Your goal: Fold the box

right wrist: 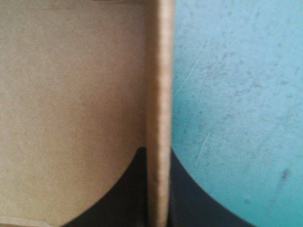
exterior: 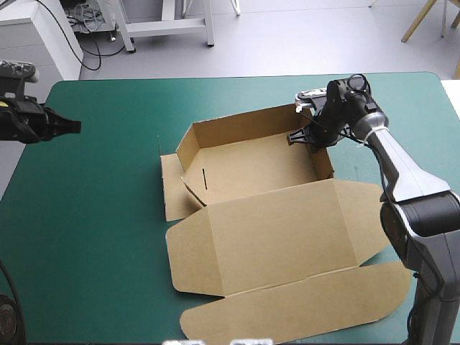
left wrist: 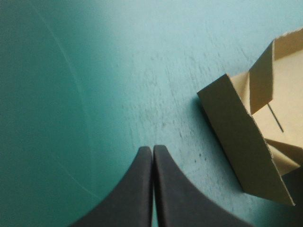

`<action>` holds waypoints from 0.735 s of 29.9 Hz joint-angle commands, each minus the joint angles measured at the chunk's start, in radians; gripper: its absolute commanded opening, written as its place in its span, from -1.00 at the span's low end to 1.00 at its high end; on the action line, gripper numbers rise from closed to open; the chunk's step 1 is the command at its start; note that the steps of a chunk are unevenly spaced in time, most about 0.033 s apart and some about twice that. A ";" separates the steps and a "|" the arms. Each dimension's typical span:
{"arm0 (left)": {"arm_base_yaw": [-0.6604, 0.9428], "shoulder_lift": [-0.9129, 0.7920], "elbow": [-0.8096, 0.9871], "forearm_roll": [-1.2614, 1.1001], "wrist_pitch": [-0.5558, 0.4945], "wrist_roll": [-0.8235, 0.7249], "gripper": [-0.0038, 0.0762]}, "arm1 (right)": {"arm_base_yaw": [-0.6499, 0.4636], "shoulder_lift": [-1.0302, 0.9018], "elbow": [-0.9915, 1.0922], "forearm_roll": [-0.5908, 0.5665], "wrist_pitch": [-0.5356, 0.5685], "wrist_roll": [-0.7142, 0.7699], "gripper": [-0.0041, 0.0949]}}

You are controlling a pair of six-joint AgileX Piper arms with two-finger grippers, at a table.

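Two grippers shared the work unevenly. The box [exterior: 266, 215] lay on the table [exterior: 108, 215] as an open tray with nothing in it, its lid [exterior: 287, 237] flat. The right gripper [exterior: 305, 136] held the side wall [right wrist: 159, 94] upright between its jaws, clamped on it, likely to firm that fold. The left gripper [left wrist: 152, 161], jaws together on nothing, hung well apart, the box's outer flap [left wrist: 246, 142] ahead and to one side of it. It looked to be idle.
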 commanded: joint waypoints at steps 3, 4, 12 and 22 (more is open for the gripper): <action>0.002 -0.028 0.169 -0.027 -0.082 0.012 -0.93 | -0.069 -0.191 -0.026 0.031 0.003 -0.079 -0.96; 0.002 -0.023 0.204 -0.027 -0.100 0.017 -0.93 | -0.087 -0.210 -0.026 0.044 0.003 -0.096 -0.96; 0.002 0.079 0.321 -0.105 -0.133 0.069 -0.93 | -0.301 -0.393 -0.025 0.352 0.003 -0.255 -0.96; 0.002 0.190 0.328 -0.242 -0.149 0.176 -0.93 | -0.417 -0.552 -0.022 0.378 0.003 -0.321 -0.96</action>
